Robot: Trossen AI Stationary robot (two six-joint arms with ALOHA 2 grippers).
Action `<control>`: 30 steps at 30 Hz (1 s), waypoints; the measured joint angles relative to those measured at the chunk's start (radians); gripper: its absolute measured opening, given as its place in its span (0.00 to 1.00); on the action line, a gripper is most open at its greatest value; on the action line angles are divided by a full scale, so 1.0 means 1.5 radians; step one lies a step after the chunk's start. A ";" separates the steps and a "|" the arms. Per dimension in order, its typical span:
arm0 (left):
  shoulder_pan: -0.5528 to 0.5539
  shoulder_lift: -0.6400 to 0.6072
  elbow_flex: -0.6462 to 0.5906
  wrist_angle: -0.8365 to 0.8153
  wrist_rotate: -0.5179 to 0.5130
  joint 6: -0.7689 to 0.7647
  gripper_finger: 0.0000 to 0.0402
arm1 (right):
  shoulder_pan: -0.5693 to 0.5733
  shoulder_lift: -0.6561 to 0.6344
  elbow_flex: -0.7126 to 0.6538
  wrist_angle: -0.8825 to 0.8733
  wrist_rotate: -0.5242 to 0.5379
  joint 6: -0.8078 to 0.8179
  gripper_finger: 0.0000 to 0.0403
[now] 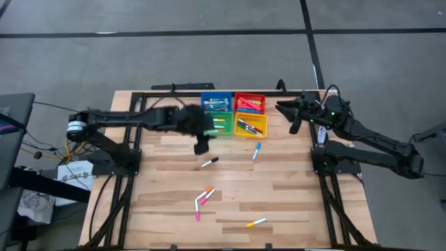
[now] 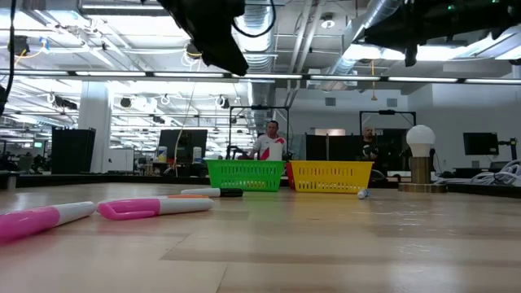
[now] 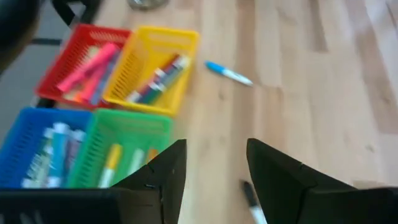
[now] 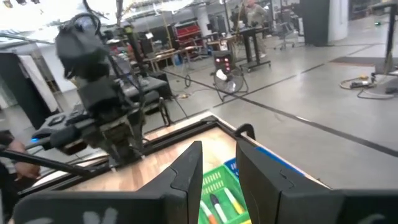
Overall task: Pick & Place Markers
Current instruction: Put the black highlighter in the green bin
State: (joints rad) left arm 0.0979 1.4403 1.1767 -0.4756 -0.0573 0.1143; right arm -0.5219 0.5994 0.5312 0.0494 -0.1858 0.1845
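Several markers lie loose on the wooden table: a black-capped one [image 1: 209,162], a blue one [image 1: 256,150], a pink and an orange one together [image 1: 203,197], a pink one [image 1: 197,215] and an orange-yellow one [image 1: 256,223]. More markers lie in the four small trays at the far edge. My left gripper [image 1: 201,145] hangs open above the table, between the green tray [image 1: 217,124] and the black-capped marker [image 3: 252,202], with nothing between its fingers [image 3: 214,168]. My right gripper [image 1: 287,115] waits raised to the right of the trays, fingers a little apart and holding nothing [image 4: 219,168].
Blue [image 3: 56,112], red [image 3: 102,30], green [image 3: 130,116] and yellow [image 3: 168,32] trays stand in a square block at the table's far middle. A black frame runs along the table's edges. Bare wood lies to the left and right of the loose markers.
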 joint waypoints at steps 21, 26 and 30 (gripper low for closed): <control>-0.246 -0.004 -0.123 0.000 -0.139 -0.380 0.42 | 0.155 -0.252 -0.135 -0.040 0.097 0.046 0.22; -0.277 -0.002 -0.124 0.004 -0.139 -0.417 0.42 | 0.164 -0.301 -0.195 0.007 0.107 0.052 0.22; -0.289 0.017 -0.124 0.005 -0.116 -0.437 0.42 | 0.163 -0.325 -0.201 -0.013 0.118 0.041 0.22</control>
State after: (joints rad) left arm -0.3353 1.4664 0.9913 -0.4684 -0.2320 -0.5407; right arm -0.2771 0.1115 0.2303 0.0295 -0.0083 0.2460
